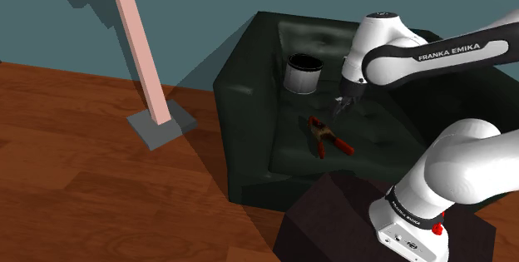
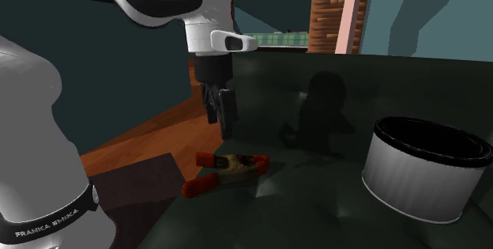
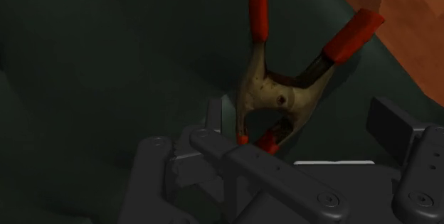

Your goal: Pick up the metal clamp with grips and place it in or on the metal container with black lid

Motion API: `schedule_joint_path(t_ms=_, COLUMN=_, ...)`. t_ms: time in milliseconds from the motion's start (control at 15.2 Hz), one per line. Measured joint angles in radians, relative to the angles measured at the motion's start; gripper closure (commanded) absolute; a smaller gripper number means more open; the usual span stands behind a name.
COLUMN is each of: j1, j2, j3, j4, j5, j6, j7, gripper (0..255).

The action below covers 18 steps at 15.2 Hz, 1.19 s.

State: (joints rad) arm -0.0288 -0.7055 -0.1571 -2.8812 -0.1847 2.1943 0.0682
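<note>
The clamp (image 2: 229, 168) is seen lying flat on the sofa (image 1: 249, 94), apart from the container (image 2: 423, 168), with the gripper (image 2: 221, 125) held spread and empty above it. If the splayed red handles are caught instead of the body, the clamp could be swivelled loose and dropped.

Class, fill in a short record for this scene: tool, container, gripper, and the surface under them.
tool: metal spring clamp with red grips, lying flat
container: grey metal can with black top, upright, apart from the clamp
gripper: black two-finger gripper, open, above the clamp, not touching it
surface: dark cushioned sofa
</note>
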Motion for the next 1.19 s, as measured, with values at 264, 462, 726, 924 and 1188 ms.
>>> schedule_joint_path(t_ms=264, j1=-0.026, j2=0.097, j3=-0.037, j4=-0.074, j5=-0.039, j6=0.162, j7=-0.024, gripper=0)
schedule_joint_path(t_ms=462, j1=-0.033, j2=0.178, j3=-0.05, j4=-0.099, j5=-0.055, j6=0.266, j7=-0.026, gripper=0)
schedule_joint_path(t_ms=726, j1=-0.041, j2=0.258, j3=-0.06, j4=-0.118, j5=-0.07, j6=0.365, j7=-0.025, gripper=0)
schedule_joint_path(t_ms=924, j1=-0.043, j2=0.304, j3=-0.062, j4=-0.125, j5=-0.077, j6=0.418, j7=-0.02, gripper=0)
schedule_joint_path(t_ms=1188, j1=-0.043, j2=0.312, j3=-0.062, j4=-0.125, j5=-0.077, j6=0.427, j7=-0.019, gripper=0)
